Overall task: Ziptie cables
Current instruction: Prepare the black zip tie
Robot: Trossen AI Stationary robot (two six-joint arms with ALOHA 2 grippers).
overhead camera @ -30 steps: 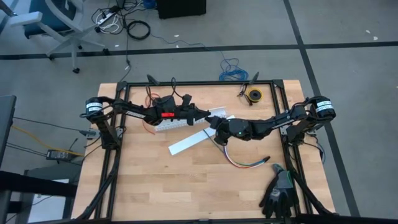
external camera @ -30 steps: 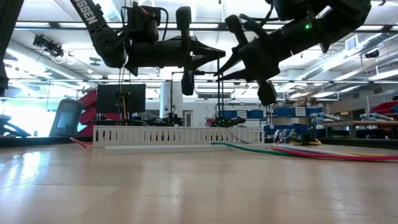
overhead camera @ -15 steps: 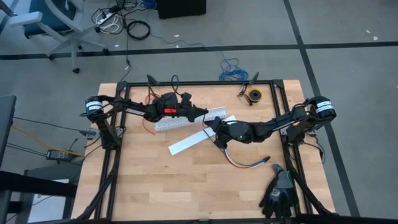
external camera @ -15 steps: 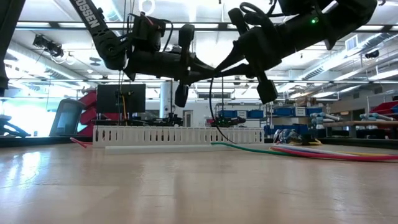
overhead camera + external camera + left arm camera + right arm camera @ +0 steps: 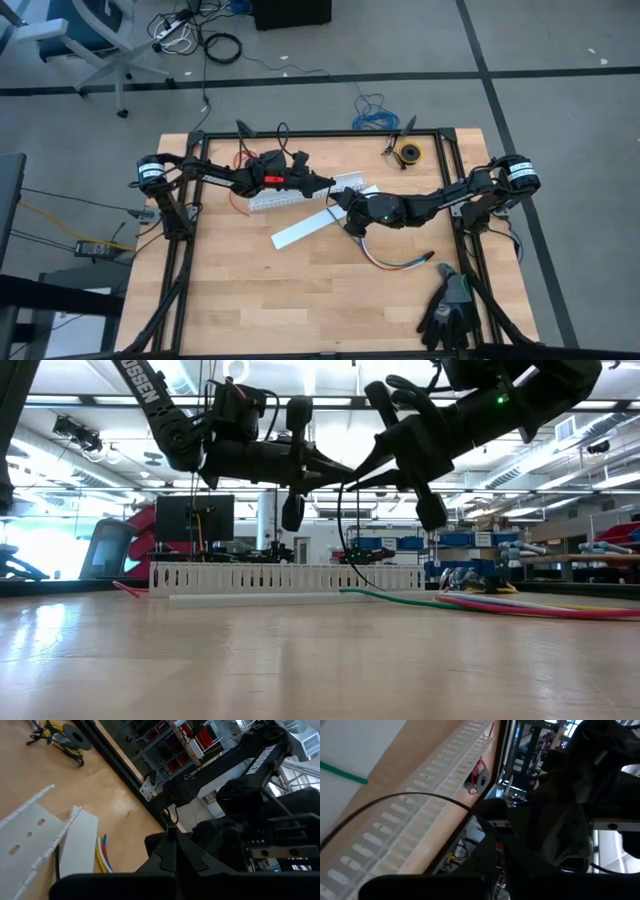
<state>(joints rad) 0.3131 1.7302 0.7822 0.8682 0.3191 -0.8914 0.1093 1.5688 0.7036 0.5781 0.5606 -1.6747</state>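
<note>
Both grippers meet tip to tip above the table's middle: my left gripper (image 5: 328, 186) comes from the left, my right gripper (image 5: 339, 198) from the right, both shut. The ziptie (image 5: 339, 530), a thin dark strip, curves down from their tips to the table beside the cables (image 5: 392, 262). In the right wrist view the ziptie (image 5: 410, 795) arcs over the white channel (image 5: 405, 827). The cables, a multicoloured bundle (image 5: 520, 603), lie flat on the wood under my right arm. The channel (image 5: 300, 193) lies below the left gripper. My left gripper pinches the ziptie's upper end between its shut fingertips (image 5: 170, 837), coming level from the table's left. A short thin tip (image 5: 170, 819) sticks out past them. The strip hangs below, slack. My right gripper is shut at the same upper end of the ziptie (image 5: 469, 809), slanting slightly down from the table's right. The left gripper's fingers stand in front of the place of contact, so the exact part does not show. The ziptie bows back under this arm.
A white flat strip (image 5: 305, 228) lies in front of the channel. A small spool (image 5: 407, 153) sits at the far right, black gloves (image 5: 450, 310) at the near right corner. Red wire (image 5: 238, 203) lies by the channel's left end. Black frame rails (image 5: 190, 250) border the table.
My left gripper has tipped its fingers slightly downward and edged toward the right gripper. The ziptie, barely visible a second ago, now hangs as a long bowed strand from the gripper tips to the table.
</note>
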